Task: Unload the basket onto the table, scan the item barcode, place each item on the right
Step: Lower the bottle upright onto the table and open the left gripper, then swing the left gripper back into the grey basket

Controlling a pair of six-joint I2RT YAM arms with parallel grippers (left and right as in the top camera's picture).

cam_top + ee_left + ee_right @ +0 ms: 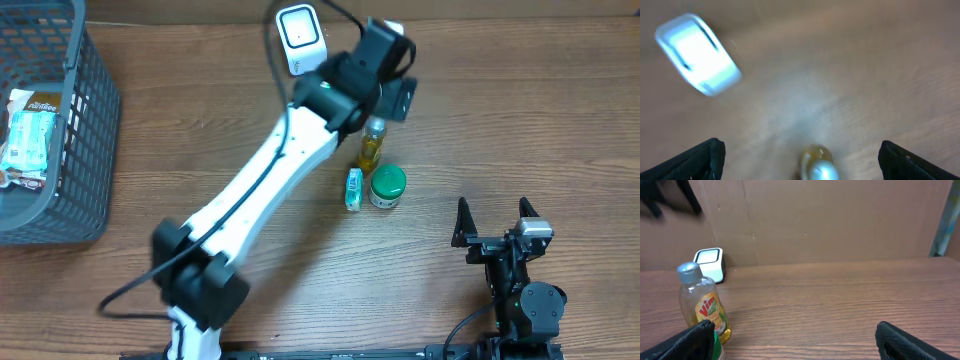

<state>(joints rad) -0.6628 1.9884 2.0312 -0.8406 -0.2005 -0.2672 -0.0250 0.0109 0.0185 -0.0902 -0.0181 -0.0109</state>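
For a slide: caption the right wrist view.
Open right gripper facing an upright Vim bottle and white scanner on wooden table.

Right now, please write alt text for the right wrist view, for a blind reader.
A clear bottle with a grey cap stands upright at left on the wooden table. A white scanner sits behind it, and the open right pincer frames the bottom corners.

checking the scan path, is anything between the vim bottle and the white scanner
Nothing visible does. In the left wrist view only bare table lies between the bottle and the scanner, and the right wrist view agrees. The green-lidded jar and the small tube sit on the bottle's far side from the scanner.
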